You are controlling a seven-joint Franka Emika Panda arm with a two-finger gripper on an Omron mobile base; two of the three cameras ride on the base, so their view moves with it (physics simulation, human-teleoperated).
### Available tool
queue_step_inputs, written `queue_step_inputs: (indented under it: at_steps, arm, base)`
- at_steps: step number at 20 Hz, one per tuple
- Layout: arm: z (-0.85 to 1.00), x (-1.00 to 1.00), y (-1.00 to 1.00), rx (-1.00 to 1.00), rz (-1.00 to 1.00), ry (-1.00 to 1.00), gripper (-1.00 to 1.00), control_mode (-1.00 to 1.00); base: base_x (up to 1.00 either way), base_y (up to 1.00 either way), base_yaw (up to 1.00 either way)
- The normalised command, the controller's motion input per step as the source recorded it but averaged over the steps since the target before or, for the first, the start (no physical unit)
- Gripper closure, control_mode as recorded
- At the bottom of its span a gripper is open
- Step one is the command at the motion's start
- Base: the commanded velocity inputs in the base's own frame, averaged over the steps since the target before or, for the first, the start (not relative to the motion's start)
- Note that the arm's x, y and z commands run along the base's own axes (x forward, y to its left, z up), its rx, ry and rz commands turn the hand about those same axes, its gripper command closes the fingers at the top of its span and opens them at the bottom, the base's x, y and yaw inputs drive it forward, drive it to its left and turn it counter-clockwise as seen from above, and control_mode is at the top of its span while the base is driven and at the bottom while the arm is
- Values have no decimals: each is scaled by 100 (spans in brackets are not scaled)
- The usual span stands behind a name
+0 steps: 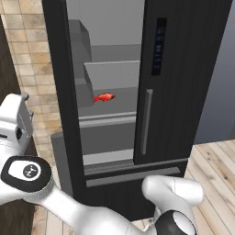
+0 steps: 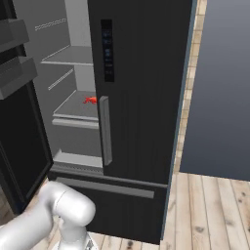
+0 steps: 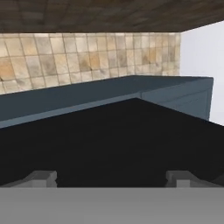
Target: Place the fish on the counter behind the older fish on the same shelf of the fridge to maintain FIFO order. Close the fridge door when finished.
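1. Left base view: you see the fridge (image 1: pixel 183 69) with its left door swung open and the right door shut. The fish (image 1: pixel 104 97) lies on the shelf (image 1: pixel 110 108), near its middle, beside the open door's grey bin in this view. The handle (image 1: pixel 146 121) runs down the shut door. Tiled wall (image 1: pixel 27 50) sits left of the fridge, wood floor (image 1: pixel 215 183) at lower right.
2. Right base view: same fridge (image 2: pixel 141 97). You see the fish (image 2: pixel 90 100) as a small red spot on the shelf (image 2: pixel 73 110), right beside the top of the handle (image 2: pixel 105 132). The open door (image 2: pixel 19 122) stands at left, its grey bins at upper left. A thinner shelf (image 2: pixel 68 56) sits higher up.
3. Hand view: the end effector (image 3: pixel 111 179) has its tips (image 3: pixel 41 178) far apart with nothing between them. A flat black surface (image 3: pixel 113 140) lies ahead of the tips; you cannot tell what it belongs to. Beyond it a dark blue-grey ledge (image 3: pixel 87 96) and tiled wall (image 3: pixel 87 57).
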Motion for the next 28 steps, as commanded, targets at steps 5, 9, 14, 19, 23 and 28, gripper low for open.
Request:
queue_step_inputs:
  at_steps: [5, 9, 14, 19, 23, 28]
  arm:
    - [-12, 97, 3, 0, 0, 13, -100, -100]
    - [-1, 78, -1, 1, 0, 17, -100, -100]
    - [0, 26, -64, 2, 0, 11, -100, -100]
    - [0, 13, -100, 9, 0, 6, -100, -100]
    - [0, 42, -100, 12, 0, 10, -100, -100]
    - [0, 51, -100, 14, 0, 5, -100, -100]
  base:
    - [0, 0, 0]
    - [0, 0, 0]
    - [0, 0, 0]
    - [0, 0, 0]
    - [0, 0, 0]
    - [0, 0, 0]
